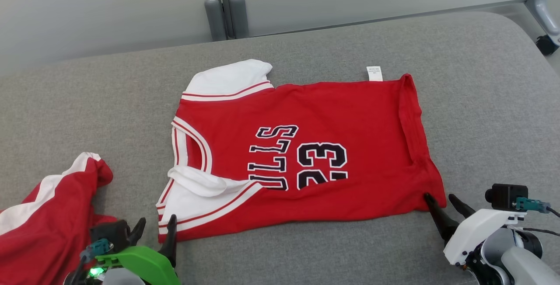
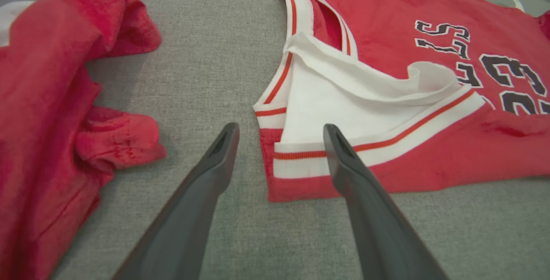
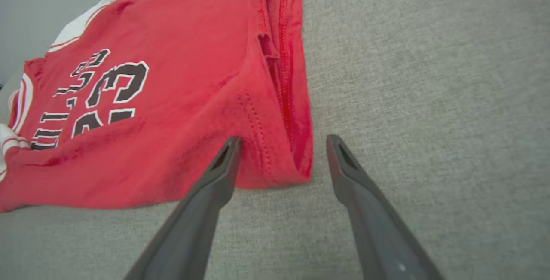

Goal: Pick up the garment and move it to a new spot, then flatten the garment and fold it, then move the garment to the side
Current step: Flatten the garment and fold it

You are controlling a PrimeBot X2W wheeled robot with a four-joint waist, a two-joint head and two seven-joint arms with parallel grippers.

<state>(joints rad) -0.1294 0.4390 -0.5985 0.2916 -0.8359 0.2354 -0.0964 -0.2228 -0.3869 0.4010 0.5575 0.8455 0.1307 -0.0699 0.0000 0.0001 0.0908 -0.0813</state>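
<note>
Grey cloth-covered counter [image 1: 459,101] bears the red jersey [image 1: 306,154] lying flat at its middle, the left pincer [image 1: 157,220] spread apart at its near shoulder corner, the right pincer [image 1: 439,196] spread apart at its near hem corner.

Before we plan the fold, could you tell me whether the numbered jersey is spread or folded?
Mostly spread: the jersey lies flat, print up, though its near edge laps over part of the print.

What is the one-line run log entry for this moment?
jersey: spread out | left gripper: open, at near shoulder corner | right gripper: open, at near hem corner | second garment: crumpled, left
</note>
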